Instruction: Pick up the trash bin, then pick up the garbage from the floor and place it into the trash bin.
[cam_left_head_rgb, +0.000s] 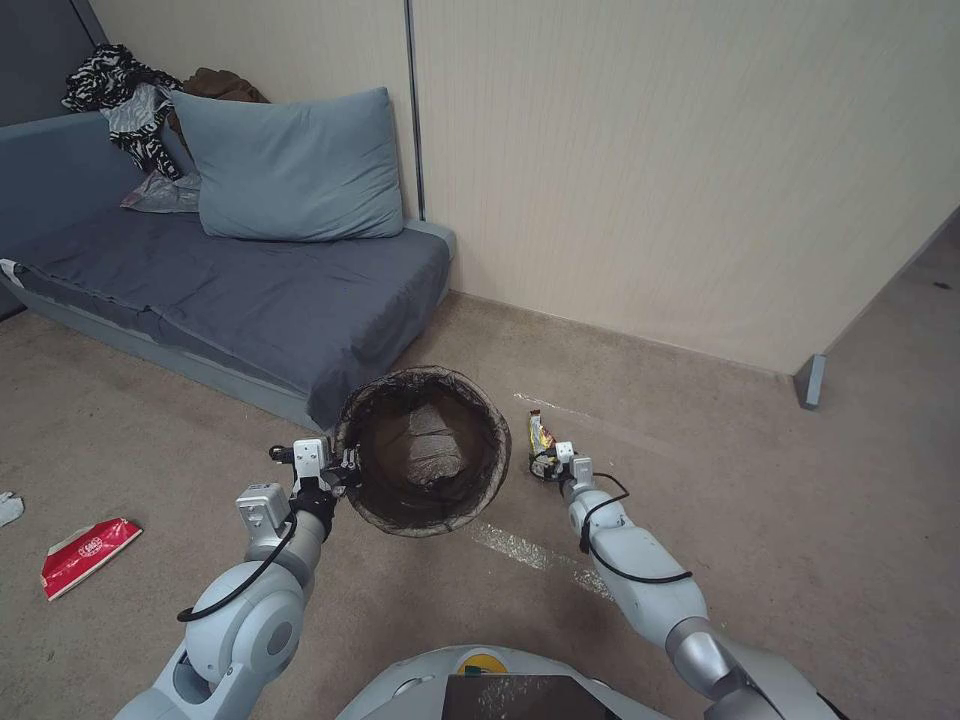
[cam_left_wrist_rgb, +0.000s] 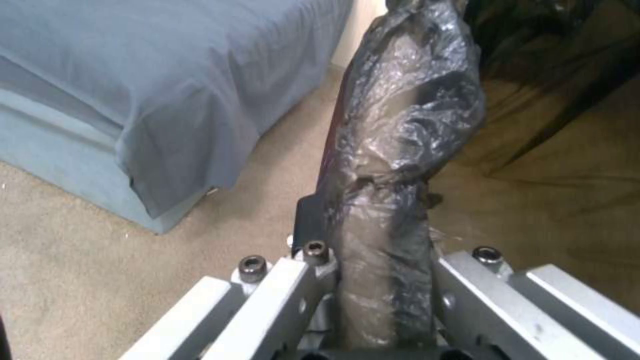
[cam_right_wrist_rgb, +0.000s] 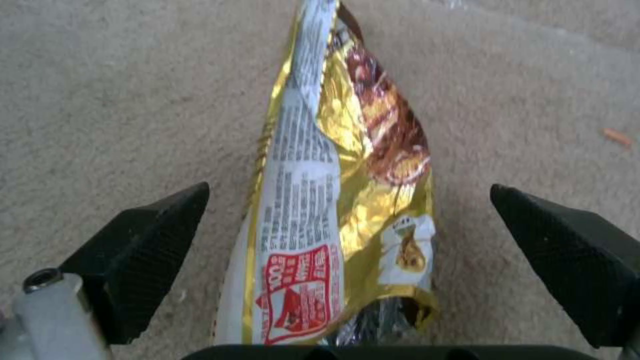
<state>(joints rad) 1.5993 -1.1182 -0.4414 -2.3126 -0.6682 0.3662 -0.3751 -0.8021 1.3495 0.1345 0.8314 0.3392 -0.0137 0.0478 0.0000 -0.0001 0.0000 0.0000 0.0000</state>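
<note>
- Gold foil snack wrapper (cam_right_wrist_rgb: 340, 200) lies on the carpet, light and crinkly; right gripper (cam_right_wrist_rgb: 347, 265) jaws wide open around it.
- Left gripper (cam_left_wrist_rgb: 373, 280) jaws are clamped on the trash bin (cam_left_head_rgb: 425, 450) rim.

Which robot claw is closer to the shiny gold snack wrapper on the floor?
The right claw. It is open around the snack wrapper, a finger on each side. The left claw is farther off, on the other side of the trash bin, clamped on its rim.
</note>
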